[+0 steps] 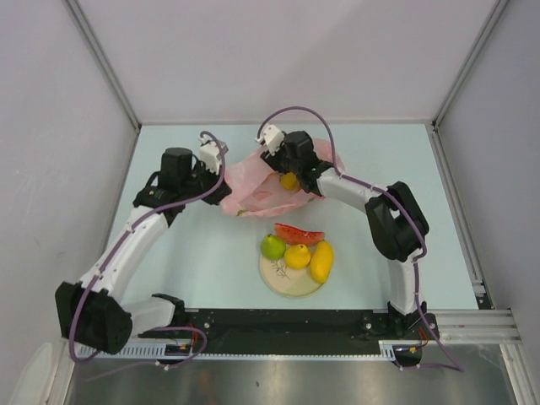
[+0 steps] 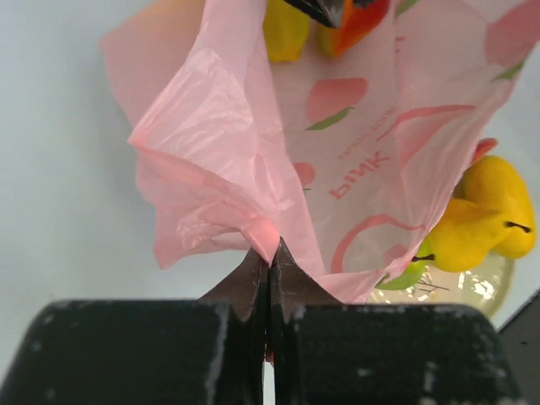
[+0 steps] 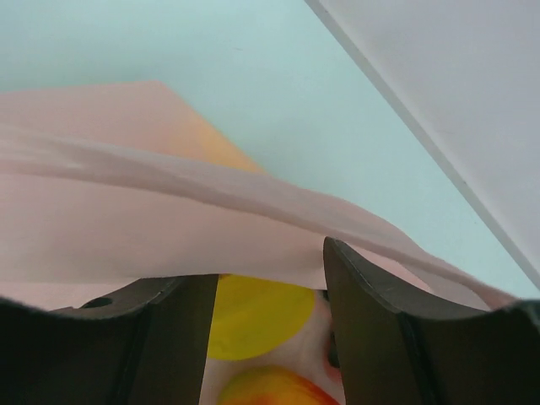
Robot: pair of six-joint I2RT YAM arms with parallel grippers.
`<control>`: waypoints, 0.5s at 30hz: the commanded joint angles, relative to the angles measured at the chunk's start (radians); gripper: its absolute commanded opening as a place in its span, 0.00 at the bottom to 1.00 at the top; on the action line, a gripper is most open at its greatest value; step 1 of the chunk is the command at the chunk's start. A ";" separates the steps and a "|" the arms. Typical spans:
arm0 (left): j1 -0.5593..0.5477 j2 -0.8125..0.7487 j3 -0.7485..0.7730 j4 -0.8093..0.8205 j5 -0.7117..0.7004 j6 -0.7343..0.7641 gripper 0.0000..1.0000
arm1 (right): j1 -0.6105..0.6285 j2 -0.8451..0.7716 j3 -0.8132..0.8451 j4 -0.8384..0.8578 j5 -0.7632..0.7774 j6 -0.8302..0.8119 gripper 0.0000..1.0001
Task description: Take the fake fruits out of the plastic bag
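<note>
- Your right gripper has its jaws about half apart, above a round yellow fruit in the mouth of the pink plastic bag. The fruit is still beyond the fingers, not yet in the gap between them
- A band of the bag's film lies across the view just beyond those fingers. If you lift straight up, the film may snag on a finger and the whole bag will come with it
- The fruit is glossy. A grip that bites off-centre could squirt it back into the bag or out onto the table
- Right beneath it lies an orange-red fruit. You cannot see from here whether more sit deeper
- Your left gripper is fully closed, pinching a gathered fold of the bag's edge and holding it up
- That pinch holds only thin, crinkly film. A sharp pull from the right arm could slide the film out or tear it, and the mouth would collapse over the fruit
- On the near side of the bag, the cream plate carries a green pear, a lemon and a mango, with a watermelon slice at its far edge
- The bag's lower edge hangs close to that slice, so a dragged bag could sweep the fruit off the plate
</note>
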 commanded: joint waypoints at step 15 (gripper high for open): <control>-0.010 -0.216 -0.038 0.202 -0.176 0.039 0.00 | 0.040 0.089 0.157 -0.192 -0.124 -0.076 0.33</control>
